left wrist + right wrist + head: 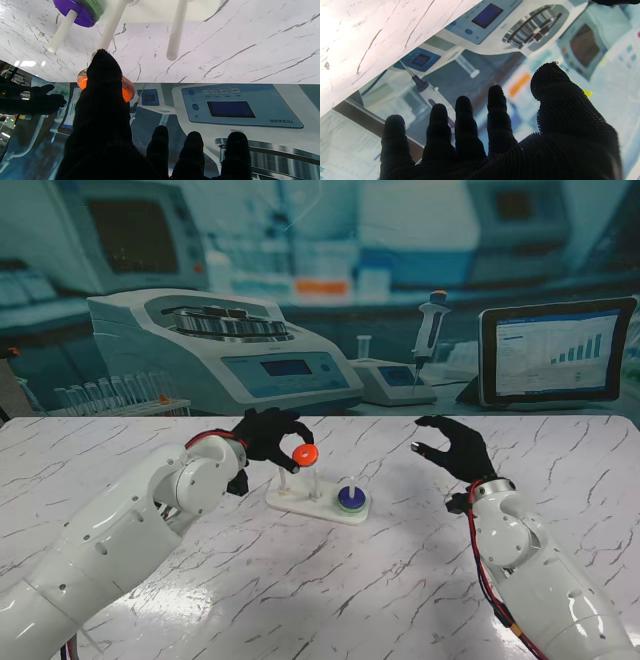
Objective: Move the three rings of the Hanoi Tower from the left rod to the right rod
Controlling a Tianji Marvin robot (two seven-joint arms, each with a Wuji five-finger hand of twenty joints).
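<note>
The left hand [268, 435] gripped the orange ring [303, 453] at its fingertips, holding it clear of the surface [330, 580] above the white base [312, 504], just over the rods. On the rod to that hand's right sat the purple ring [350, 497] atop a green ring [98, 7]. Well off to the right, the right hand [455, 448] hovered, fingers spread, holding nothing.
</note>
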